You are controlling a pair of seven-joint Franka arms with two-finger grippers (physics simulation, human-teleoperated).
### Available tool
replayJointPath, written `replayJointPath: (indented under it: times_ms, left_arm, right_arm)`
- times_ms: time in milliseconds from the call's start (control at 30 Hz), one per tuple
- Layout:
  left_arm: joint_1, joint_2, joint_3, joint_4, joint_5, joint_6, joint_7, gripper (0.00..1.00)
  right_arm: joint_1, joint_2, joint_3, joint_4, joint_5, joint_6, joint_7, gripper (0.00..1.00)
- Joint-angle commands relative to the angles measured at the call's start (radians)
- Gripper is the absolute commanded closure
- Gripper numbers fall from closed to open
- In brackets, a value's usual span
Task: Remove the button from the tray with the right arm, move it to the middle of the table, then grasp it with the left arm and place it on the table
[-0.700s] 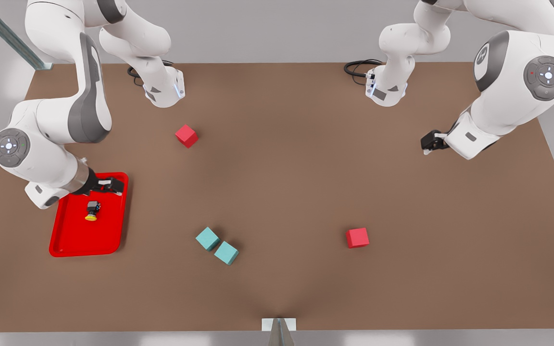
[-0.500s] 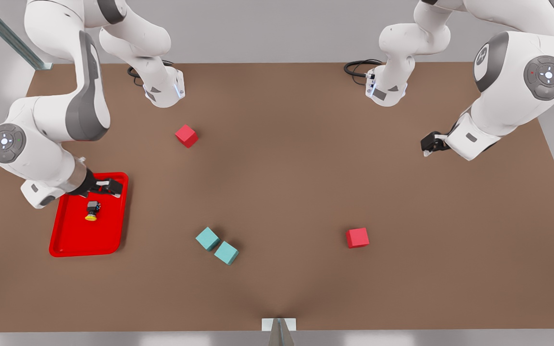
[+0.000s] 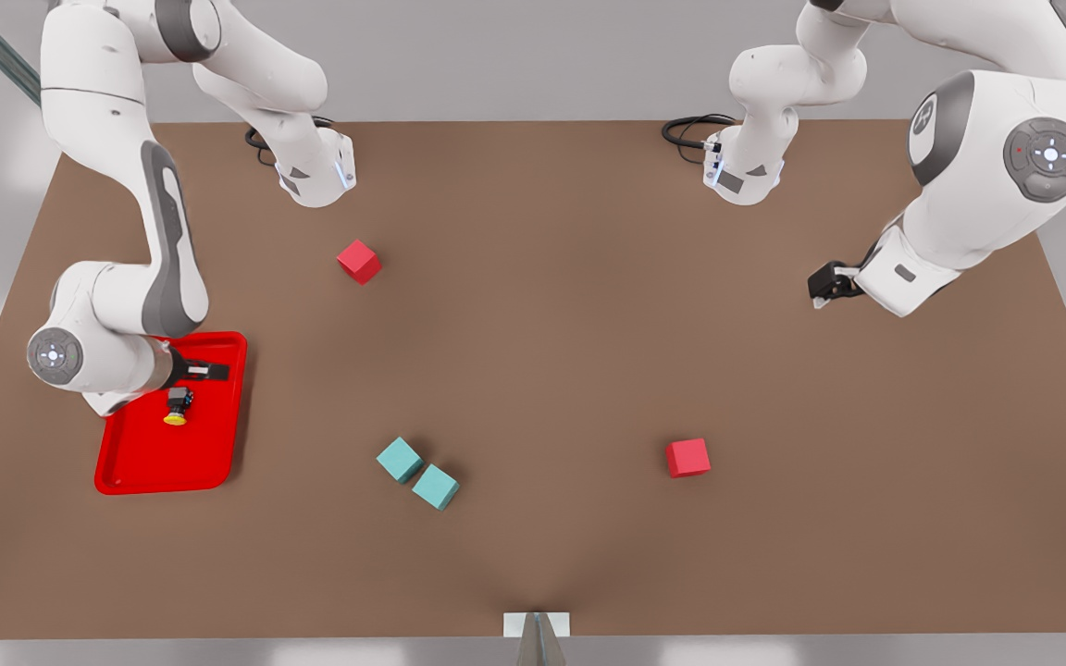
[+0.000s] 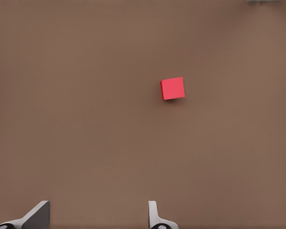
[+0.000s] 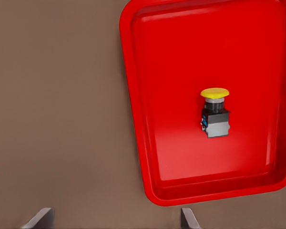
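Observation:
The button (image 3: 178, 405) lies on its side in the far half of the red tray (image 3: 140, 462), near the table's edge at the front view's left. In the right wrist view the button (image 5: 214, 112) shows its yellow cap and dark body inside the tray (image 5: 152, 95). My right gripper (image 3: 216, 372) hovers over the tray's far end, just beyond the button, and its fingers are open (image 5: 114, 220). Above the table at the front view's right, my left gripper (image 3: 824, 285) waits, open (image 4: 96, 217) and holding nothing.
One red cube (image 3: 359, 261) sits toward the back. Another red cube (image 3: 687, 457) lies at the front right, also below the left wrist (image 4: 172, 88). Two teal cubes (image 3: 400, 460) (image 3: 436, 487) sit close together near the front middle. Both arm bases stand at the table's (image 3: 542, 370) far edge.
The right arm has swung its elbow and wrist down over the tray, and its gripper has turned and drawn slightly toward the front view's left. The left arm has barely shifted.

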Motion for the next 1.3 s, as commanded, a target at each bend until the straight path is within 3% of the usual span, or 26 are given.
replayJointPath:
  times_ms: [0,333,1067,1167,1267]
  left_arm:
    - [0.001,-0.001,0.000,-0.001,0.001,0.001,-0.010,0.00]
    - [0.003,0.007,0.000,0.001,0.002,0.003,-0.010,0.00]
    - [0.003,0.022,-0.005,-0.001,0.004,0.011,-0.010,0.00]
    - [0.003,0.024,-0.003,-0.001,0.004,0.011,-0.010,0.00]
    - [0.003,0.027,-0.003,-0.001,0.004,0.011,-0.010,0.00]
  right_arm:
    - [-0.046,0.013,0.000,-0.046,-0.044,0.302,-0.164,0.00]
    - [-0.158,0.222,0.000,0.021,-0.056,0.553,-0.524,0.00]
    - [-0.235,0.230,0.000,-0.149,-0.053,0.631,-0.653,0.00]
    - [-0.230,0.231,0.000,-0.151,-0.053,0.631,-0.650,0.17]
    - [-0.229,0.233,0.000,-0.155,-0.053,0.631,-0.648,0.19]
